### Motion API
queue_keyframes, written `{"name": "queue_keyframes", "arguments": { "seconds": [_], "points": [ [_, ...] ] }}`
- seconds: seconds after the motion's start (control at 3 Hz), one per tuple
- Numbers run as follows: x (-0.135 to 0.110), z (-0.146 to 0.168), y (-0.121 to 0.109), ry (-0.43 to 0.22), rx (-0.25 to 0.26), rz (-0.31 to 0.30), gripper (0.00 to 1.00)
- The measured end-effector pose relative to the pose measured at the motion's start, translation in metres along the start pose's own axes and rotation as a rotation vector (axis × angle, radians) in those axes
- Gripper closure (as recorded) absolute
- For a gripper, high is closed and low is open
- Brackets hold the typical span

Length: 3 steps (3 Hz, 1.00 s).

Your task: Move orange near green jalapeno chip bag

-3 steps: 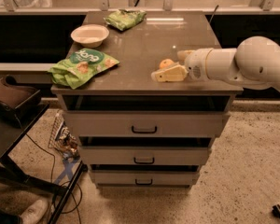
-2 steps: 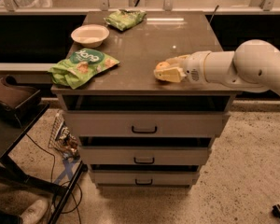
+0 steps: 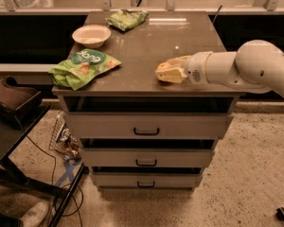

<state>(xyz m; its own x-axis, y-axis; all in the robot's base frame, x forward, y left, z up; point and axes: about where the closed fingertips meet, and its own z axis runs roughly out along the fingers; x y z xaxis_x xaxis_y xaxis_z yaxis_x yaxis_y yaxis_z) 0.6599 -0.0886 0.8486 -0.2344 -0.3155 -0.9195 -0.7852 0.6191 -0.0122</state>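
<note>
Gripper (image 3: 166,73) at orange (image 3: 164,65), front of tabletop (image 3: 146,46), big bag (image 3: 85,66) lettering illegible

We see a bowl (image 3: 91,35) and a logo bag (image 3: 84,66) on the cabinet's (image 3: 149,44) left, well apart from the gripper (image 3: 166,72) at front right.

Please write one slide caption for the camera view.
Gripper at the orange near the cabinet top's front right; green jalapeno chip bag at the far edge.
</note>
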Motion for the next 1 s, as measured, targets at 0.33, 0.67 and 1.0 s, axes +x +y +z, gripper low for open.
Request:
{"name": "queue_keyframes", "arguments": {
  "seconds": [0.33,0.67,1.0],
  "points": [
    [0.000,0.001,0.001,0.000,-0.002,0.000,1.00],
    [-0.030,-0.004,-0.001,0.011,-0.013,-0.071,1.00],
    [-0.095,-0.014,-0.018,0.049,0.016,-0.184,1.00]
  ]
}}
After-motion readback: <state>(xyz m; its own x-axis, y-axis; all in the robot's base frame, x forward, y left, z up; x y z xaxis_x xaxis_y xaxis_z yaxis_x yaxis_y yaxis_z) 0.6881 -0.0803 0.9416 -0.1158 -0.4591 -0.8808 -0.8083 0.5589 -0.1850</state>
